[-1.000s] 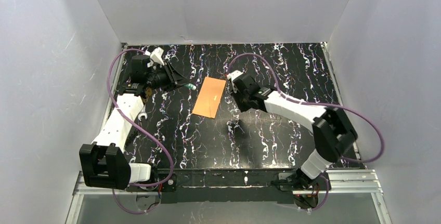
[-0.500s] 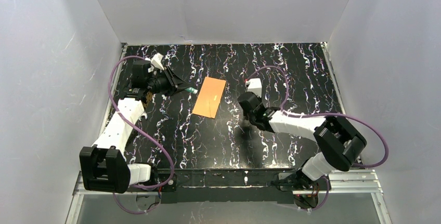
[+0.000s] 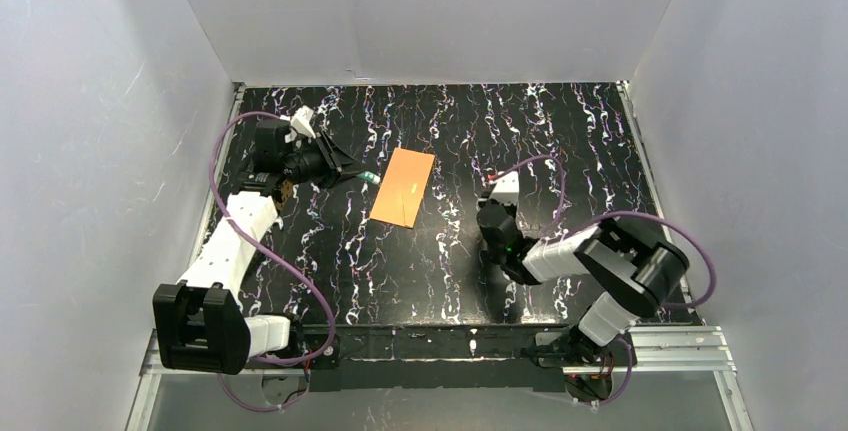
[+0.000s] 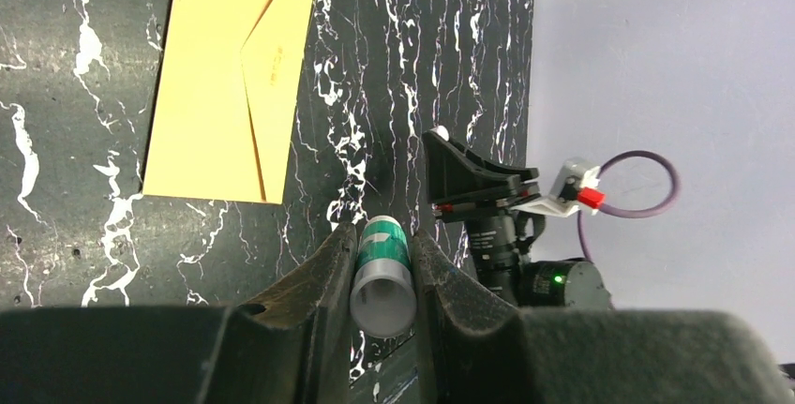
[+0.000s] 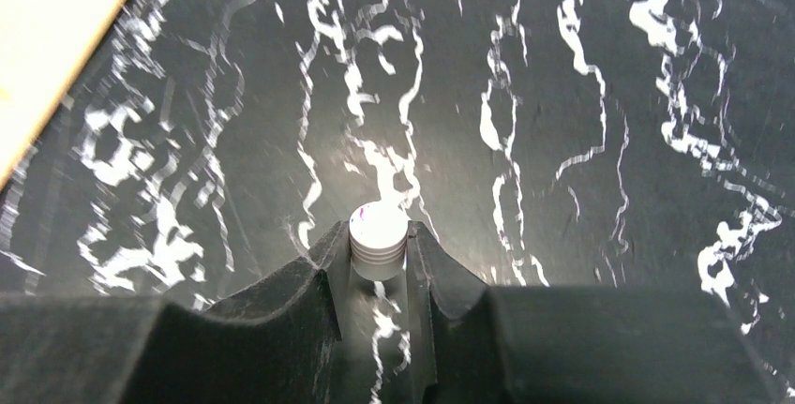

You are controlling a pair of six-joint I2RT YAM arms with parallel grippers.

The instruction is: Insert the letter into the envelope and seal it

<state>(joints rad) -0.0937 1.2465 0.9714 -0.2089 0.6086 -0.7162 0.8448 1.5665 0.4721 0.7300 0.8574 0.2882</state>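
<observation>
**Top external view: envelope flat at mid-table, a small item between each gripper's fingers**

Top external view shows the envelope lying flat on the black, white-veined table, about midway across and slightly toward the far wall. Its long sides run at a slant from near-left to far-right. It lies between the two arms and nothing touches it.

The left arm reaches along the left side of the table. The left gripper points toward the envelope's left edge and stops near it, with bare table between them. Its fingers stand narrow and are clamped on a glue stick, a grey tube with a green end that pokes out past the fingertips toward the envelope. In the left wrist view the envelope's triangular flap lies folded down over the body, and its creases show plainly.

The right arm is folded back on itself at the near right, well apart from the envelope. In the right wrist view the right gripper is set low over the table. Its fingers are narrow, one on each side of a small white ribbed cap and right against it. Whether they squeeze the cap or only flank it I cannot tell. One corner of the envelope shows at the upper left of that view, well apart from the cap.
</observation>
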